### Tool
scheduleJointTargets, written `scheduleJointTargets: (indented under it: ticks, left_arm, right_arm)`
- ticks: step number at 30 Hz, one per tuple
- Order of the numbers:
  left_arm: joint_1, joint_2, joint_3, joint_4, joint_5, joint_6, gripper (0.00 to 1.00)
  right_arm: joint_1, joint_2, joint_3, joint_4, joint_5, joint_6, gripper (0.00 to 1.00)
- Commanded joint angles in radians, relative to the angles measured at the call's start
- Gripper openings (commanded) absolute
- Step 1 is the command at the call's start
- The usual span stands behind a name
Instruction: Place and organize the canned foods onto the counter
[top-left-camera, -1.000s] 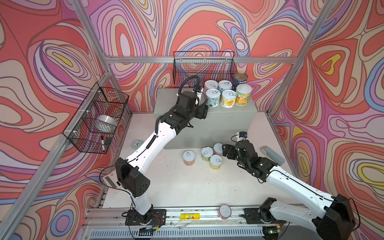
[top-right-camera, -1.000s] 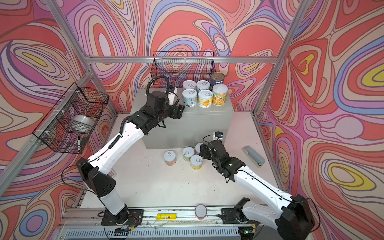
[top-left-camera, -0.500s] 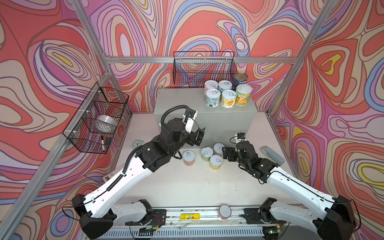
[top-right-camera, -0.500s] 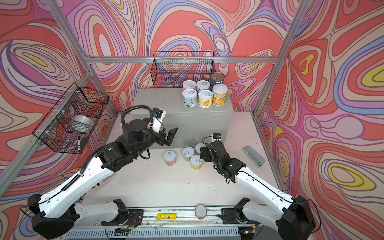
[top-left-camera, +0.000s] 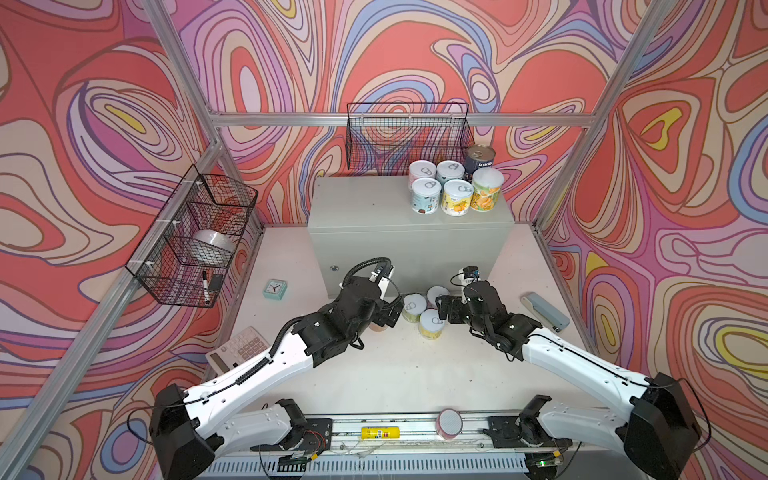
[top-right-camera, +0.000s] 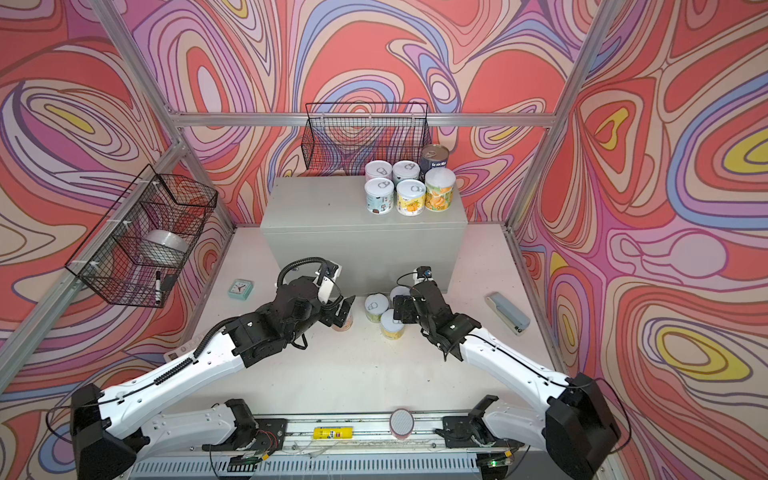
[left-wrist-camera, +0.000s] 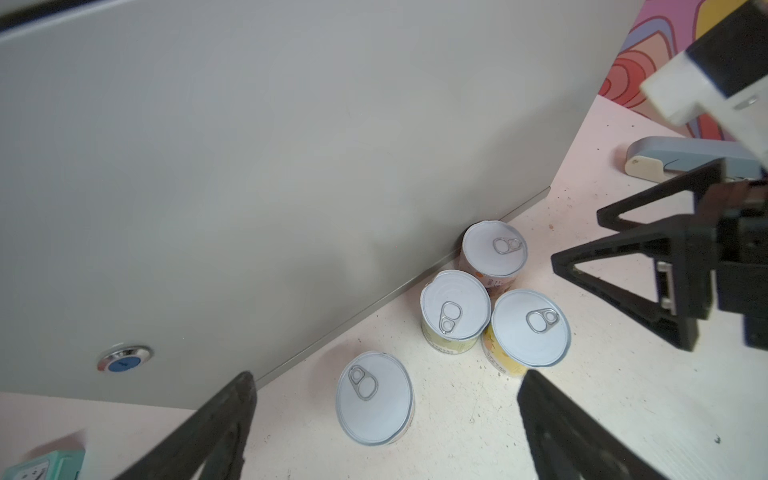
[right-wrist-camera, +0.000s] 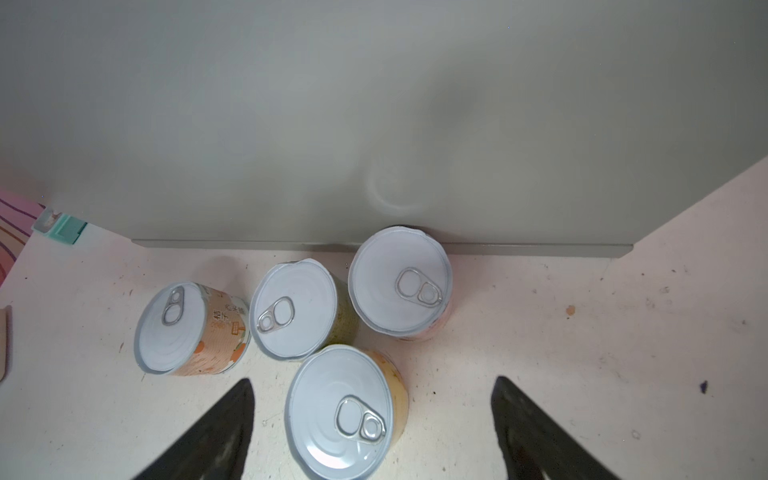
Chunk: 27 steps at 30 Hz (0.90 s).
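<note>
The white table (top-left-camera: 395, 374) spans the cell, and the grey cabinet (top-left-camera: 365, 208) stands at its back middle. The left arm (top-left-camera: 257, 374) and right arm (top-left-camera: 582, 357) both stretch low across the table toward the cabinet's front. A back-wall basket (top-left-camera: 409, 137) hangs behind the cabinet, and a side-wall basket (top-left-camera: 195, 237) hangs on the left wall. A calculator (top-left-camera: 237, 349) lies partly under the left arm, and a stapler (top-left-camera: 544, 309) lies near the right wall. Six cans stand upright, packed together at the cabinet top's right rear corner. They are a dark-blue can (top-left-camera: 479, 160) at the back, an orange-fruit can (top-left-camera: 487, 189) before it, a yellow-fruit can (top-left-camera: 457, 197), a teal can (top-left-camera: 426, 195) and two more cans (top-left-camera: 423, 170) behind those. Four more stand on the table before the cabinet. A pink can (right-wrist-camera: 401, 278) is close against the cabinet's base, with a green can (right-wrist-camera: 297, 309) and a yellow can (right-wrist-camera: 345, 411) bunched beside it, and an orange-label can (right-wrist-camera: 187, 328) stands slightly apart. The left fingers (left-wrist-camera: 216, 424) are spread wide, still well above the orange-label can. The right fingers (right-wrist-camera: 216, 428) are also wide and still above the yellow can. A small clock (top-left-camera: 275, 289) sits left of the cabinet. A pink roll (top-left-camera: 449, 422) and a yellow tube (top-left-camera: 380, 432) rest on the front rail. A round lock (left-wrist-camera: 123, 360) marks the cabinet's front.
</note>
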Motion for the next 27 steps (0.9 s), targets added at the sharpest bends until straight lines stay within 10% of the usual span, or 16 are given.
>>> scheduleJointTargets:
  ticks: [1, 12, 27]
  left_arm:
    - [0.001, -0.055, -0.05, 0.022, -0.03, -0.093, 1.0]
    - [0.0, -0.194, -0.342, 0.116, -0.088, -0.273, 1.0]
    - [0.0, -0.032, -0.624, 0.597, -0.102, -0.248, 1.0]
  right_arm:
    - [-0.005, 0.025, -0.04, 0.021, -0.005, 0.056, 0.92]
    - [-0.005, -0.036, -0.134, 0.044, -0.075, 0.158, 0.92]
    - [0.005, -0.028, -0.2, 0.169, -0.133, 0.104, 0.94]
